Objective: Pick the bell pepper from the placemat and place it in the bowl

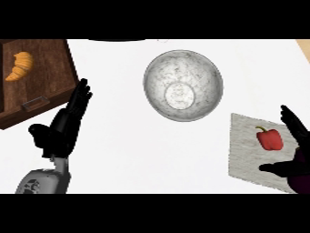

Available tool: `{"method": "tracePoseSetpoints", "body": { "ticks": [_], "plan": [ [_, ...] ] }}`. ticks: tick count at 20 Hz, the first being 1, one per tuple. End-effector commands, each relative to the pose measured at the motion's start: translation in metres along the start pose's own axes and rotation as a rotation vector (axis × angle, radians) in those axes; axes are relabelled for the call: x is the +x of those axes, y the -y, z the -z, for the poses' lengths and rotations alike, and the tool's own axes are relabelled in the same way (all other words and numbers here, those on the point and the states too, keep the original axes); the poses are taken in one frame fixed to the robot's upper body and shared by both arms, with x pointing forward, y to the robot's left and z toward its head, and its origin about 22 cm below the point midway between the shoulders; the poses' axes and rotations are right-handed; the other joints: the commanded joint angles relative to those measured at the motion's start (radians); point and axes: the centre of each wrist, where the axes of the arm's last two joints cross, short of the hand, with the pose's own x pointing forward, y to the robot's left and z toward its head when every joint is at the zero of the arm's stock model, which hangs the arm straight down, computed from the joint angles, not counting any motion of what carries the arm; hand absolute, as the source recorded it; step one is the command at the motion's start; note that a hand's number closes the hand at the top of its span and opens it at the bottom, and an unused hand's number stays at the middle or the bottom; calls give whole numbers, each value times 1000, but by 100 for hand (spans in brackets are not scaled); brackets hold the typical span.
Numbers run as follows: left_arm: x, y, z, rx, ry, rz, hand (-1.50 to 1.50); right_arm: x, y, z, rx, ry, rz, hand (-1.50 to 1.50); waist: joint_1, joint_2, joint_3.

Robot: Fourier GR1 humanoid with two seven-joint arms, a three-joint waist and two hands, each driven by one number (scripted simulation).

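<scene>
A: Position of the bell pepper [270, 139]?

B: Red, green stem up-view. It lies on the grey placemat [244, 159], in the mat's upper part, at the right side of the white counter [150, 154]. Nothing is holding it.

A: Right hand [305, 157]?

B: It comes in at the lower right corner, partly over the placemat's right edge. The fingers [297, 123] are straight and close together, pointing up-view. The thumb [275, 168] sticks out to the left, spread wide from them.

A: Pepper relative to those fingers?

B: Just to their left, level with their lower half, and above the thumb. So it sits in the open angle between fingers and thumb. A thin strip of mat shows between the pepper and the fingers, so they look apart. Height of the hand above the mat: cannot tell.

A: Bowl [158, 77]?

B: Grey and mottled, mid-counter, up and left of the placemat and well apart from the pepper. Nothing is in it.

A: Left hand [62, 127]?

B: At the left, open, fingers straight and pointing up-view, holding nothing. The fingertips are near the right edge of a wooden tray [50, 68].

A: Anything on the tray?

B: One croissant [19, 66], at its far left side.
</scene>
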Motion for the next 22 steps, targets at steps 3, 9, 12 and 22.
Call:
{"method": "tracePoseSetpoints", "body": {
  "ticks": [3,9,12,22],
  "plan": [
    [-7,-12,3,2,-1,-4,0,-24,-10,11,50,-25,-57,-150,0,1,1],
    [-5,2,-3,-4,6,-6,0,-7,-22,21,167,92,-172,150,3,1,1],
    [-1,-2,3,3,-18,5,0,-9,-43,5,175,135,-230,150,-5,0,1],
    [-12,5,3,-40,-13,-1,0,84,-195,31,265,163,-119,150,40,-4,-4]
  ]
}}
